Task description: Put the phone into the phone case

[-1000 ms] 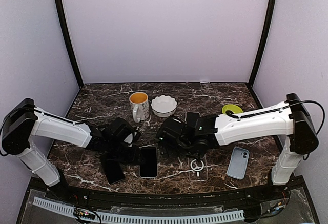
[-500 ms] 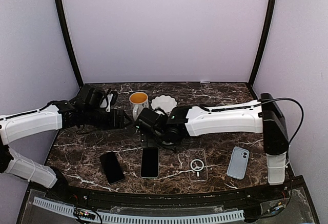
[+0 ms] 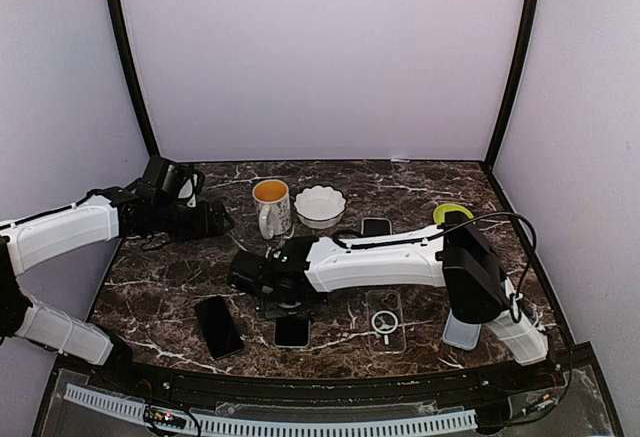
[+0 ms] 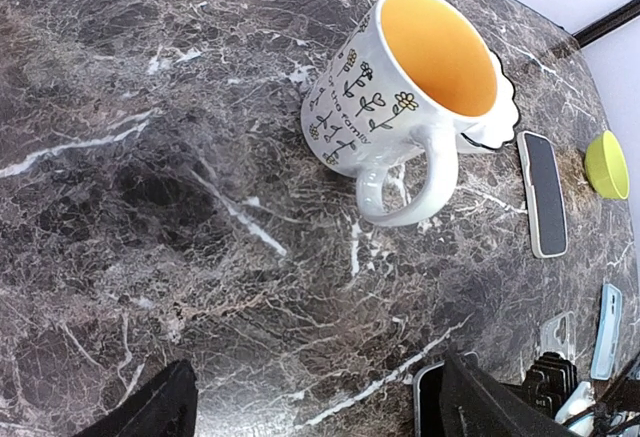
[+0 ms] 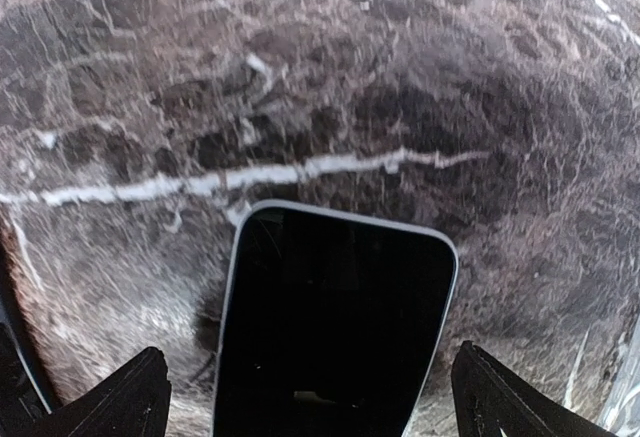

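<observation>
Item 1: phone, white-rimmed, screen up, flat on table, near centre.
Item 2: right gripper, fingers spread wide either side of phone, nothing gripped. I read this as lining up for pick.
Item 3: clear case, flat, just right of phone, short carry.
Item 4: left gripper, fingers apart, empty, far left near mug. I judge it parked there to leave room.
</observation>
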Robot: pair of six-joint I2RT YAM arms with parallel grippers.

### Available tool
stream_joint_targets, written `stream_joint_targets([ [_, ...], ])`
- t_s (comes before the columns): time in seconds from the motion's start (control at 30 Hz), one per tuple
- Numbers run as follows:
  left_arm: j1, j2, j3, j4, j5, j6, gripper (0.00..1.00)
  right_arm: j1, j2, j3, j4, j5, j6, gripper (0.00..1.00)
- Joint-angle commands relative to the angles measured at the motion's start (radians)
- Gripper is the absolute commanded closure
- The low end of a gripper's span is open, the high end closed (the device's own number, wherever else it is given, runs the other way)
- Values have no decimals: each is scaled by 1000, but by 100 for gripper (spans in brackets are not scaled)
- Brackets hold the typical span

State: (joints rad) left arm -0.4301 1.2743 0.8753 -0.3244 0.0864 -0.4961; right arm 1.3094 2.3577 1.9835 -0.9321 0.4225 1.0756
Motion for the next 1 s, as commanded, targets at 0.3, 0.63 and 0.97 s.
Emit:
stream_joint_targets([
  [0.3, 1, -34, -34, -14, 7, 37, 14, 28, -8, -108, -66, -88, 57, 2],
  [0.63, -1, -46, -41, -33, -12, 75, 14, 26, -174, -373, 67, -163, 0, 30],
  [0.97, -1, -39, -39, -32, 26, 102, 14, 40, -289, -538, 68, -345, 5, 38],
])
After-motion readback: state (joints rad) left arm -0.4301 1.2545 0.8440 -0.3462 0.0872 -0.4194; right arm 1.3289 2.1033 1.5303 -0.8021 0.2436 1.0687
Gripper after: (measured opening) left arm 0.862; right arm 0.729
